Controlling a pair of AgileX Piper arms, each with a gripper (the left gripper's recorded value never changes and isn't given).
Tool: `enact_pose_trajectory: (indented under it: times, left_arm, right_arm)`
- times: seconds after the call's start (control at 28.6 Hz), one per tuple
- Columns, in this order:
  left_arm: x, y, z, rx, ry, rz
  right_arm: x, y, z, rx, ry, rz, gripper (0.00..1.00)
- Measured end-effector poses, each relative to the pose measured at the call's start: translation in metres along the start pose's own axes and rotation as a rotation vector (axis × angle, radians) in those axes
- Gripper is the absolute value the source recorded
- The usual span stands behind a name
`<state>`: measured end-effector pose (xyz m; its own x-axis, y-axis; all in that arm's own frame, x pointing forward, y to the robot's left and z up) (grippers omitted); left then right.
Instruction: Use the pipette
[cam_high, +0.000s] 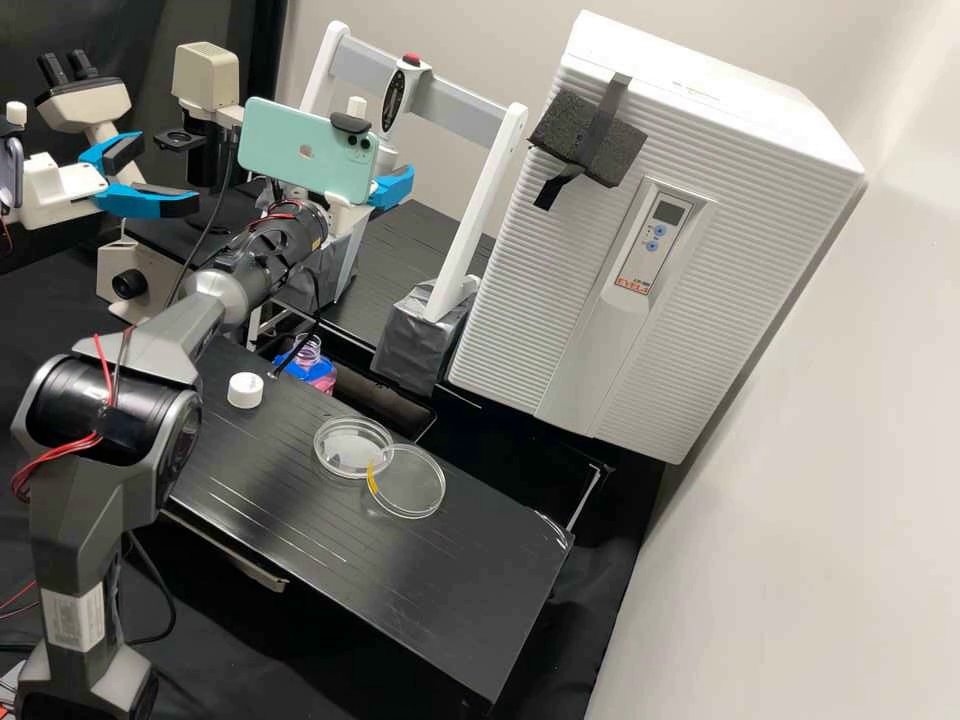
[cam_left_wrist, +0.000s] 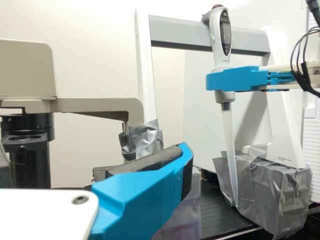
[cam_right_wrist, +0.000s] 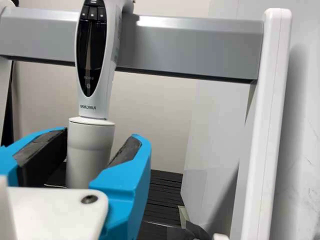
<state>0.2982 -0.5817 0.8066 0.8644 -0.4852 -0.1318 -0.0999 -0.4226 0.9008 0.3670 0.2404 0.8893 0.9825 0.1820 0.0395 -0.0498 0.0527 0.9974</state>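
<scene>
The grey and white pipette (cam_high: 398, 92) hangs upright on the white stand (cam_high: 470, 200) at the back of the bench. My right gripper (cam_right_wrist: 90, 160) is shut on the pipette (cam_right_wrist: 95, 60), one blue finger against each side of its lower barrel. From the left wrist view, those fingers (cam_left_wrist: 237, 79) clamp the pipette (cam_left_wrist: 222, 45) below its handle, and its long tip points down. My left gripper (cam_high: 160, 175) is held open at the far left beside the microscope, holding nothing. One of its fingers (cam_left_wrist: 150, 185) shows in the left wrist view.
On the black tray (cam_high: 430, 590) lie an open petri dish (cam_high: 352, 445) and its lid (cam_high: 408, 480), with a yellow mark on the lid's rim. A pink-liquid bottle (cam_high: 312, 365) and a white cap (cam_high: 245, 390) sit behind. A microscope (cam_high: 130, 270) stands left, a large white machine (cam_high: 650, 230) right.
</scene>
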Motion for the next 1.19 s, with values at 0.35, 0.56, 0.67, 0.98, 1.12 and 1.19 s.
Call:
enact_pose_trajectory:
  times: [0.35, 0.56, 0.67, 0.98, 1.12, 1.19]
  left_arm:
    - [0.0000, 0.0000, 0.0000, 0.000, 0.000, 0.000]
    - [0.0000, 0.0000, 0.0000, 0.000, 0.000, 0.000]
    - [0.0000, 0.0000, 0.0000, 0.000, 0.000, 0.000]
    - [0.0000, 0.0000, 0.0000, 0.000, 0.000, 0.000]
    - [0.0000, 0.0000, 0.0000, 0.000, 0.000, 0.000]
    - [0.0000, 0.0000, 0.0000, 0.000, 0.000, 0.000]
  right_arm:
    - [-0.0004, -0.0017, -0.0020, -0.014, 0.005, -0.005, 0.00]
    - [-0.0004, -0.0016, -0.0018, -0.009, 0.003, -0.004, 0.00]
    - [-0.0004, -0.0016, -0.0017, -0.008, 0.002, -0.004, 0.00]
    - [-0.0004, -0.0016, -0.0017, -0.008, 0.002, -0.004, 0.00]
    - [-0.0004, -0.0016, -0.0017, -0.008, 0.002, -0.004, 0.00]
    - [-0.0012, 0.0004, -0.0032, -0.007, 0.006, 0.000, 0.00]
